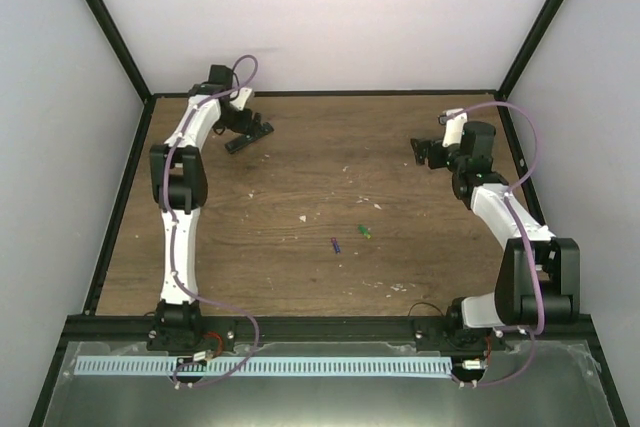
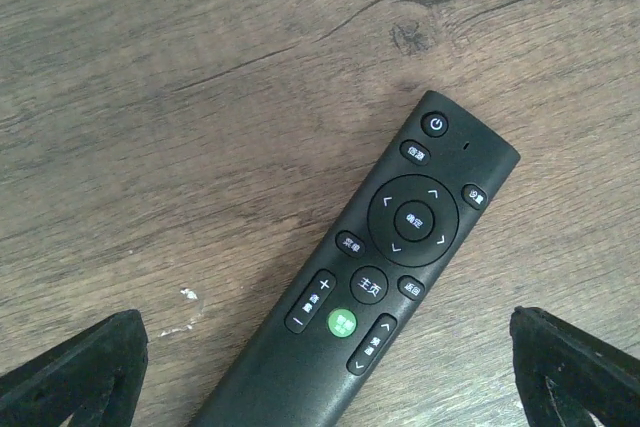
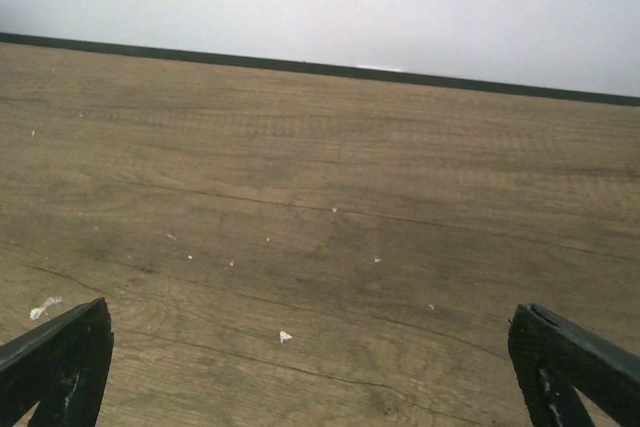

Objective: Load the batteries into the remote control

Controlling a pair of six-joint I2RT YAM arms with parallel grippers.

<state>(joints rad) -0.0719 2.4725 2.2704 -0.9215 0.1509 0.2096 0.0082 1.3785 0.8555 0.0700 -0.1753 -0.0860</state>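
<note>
Hovering above the remote (image 2: 370,277), the left end effector (image 2: 325,342) stands wide. The right end effector (image 3: 310,347) is wide, empty. The green battery (image 1: 364,231) and purple battery (image 1: 336,245) lie well apart from the remote.

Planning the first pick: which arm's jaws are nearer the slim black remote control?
Left. The left arm hovers with open jaws either side of the slim black remote control; the right arm, jaws also open, is far off to the remote's right.
</note>
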